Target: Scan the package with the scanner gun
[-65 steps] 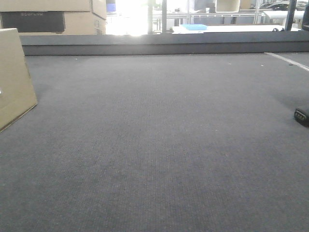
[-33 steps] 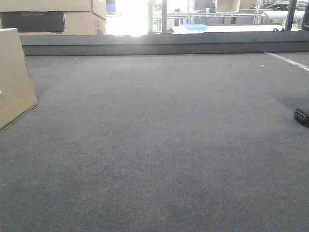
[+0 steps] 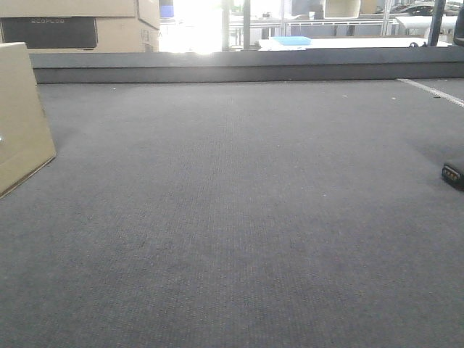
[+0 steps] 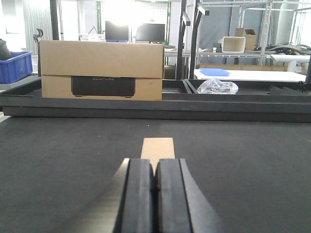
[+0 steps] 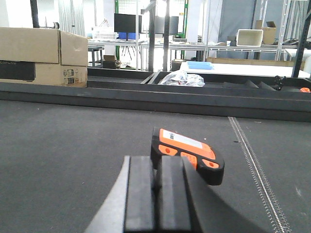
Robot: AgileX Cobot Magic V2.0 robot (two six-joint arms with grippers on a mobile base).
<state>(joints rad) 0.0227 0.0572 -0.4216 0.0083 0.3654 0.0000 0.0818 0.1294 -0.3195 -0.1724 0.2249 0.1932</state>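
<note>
The package is a tan cardboard box (image 3: 22,116) standing tilted on the grey carpet at the left edge of the front view. In the left wrist view only a narrow tan strip of it (image 4: 158,147) shows just beyond my left gripper (image 4: 154,167), whose jaws are shut. The scanner gun (image 5: 187,153) is orange and black with a white label. My right gripper (image 5: 156,170) is shut on its handle, with the head sticking out ahead and to the right. In the front view only the scanner's black tip (image 3: 453,174) shows at the right edge.
A raised dark ledge (image 3: 246,65) bounds the far side of the carpet. A large cardboard box with a black label (image 4: 101,70) sits on it at the left. A clear plastic bag (image 4: 217,86) lies behind the ledge. A white stitched line (image 5: 255,165) runs along the carpet's right side.
</note>
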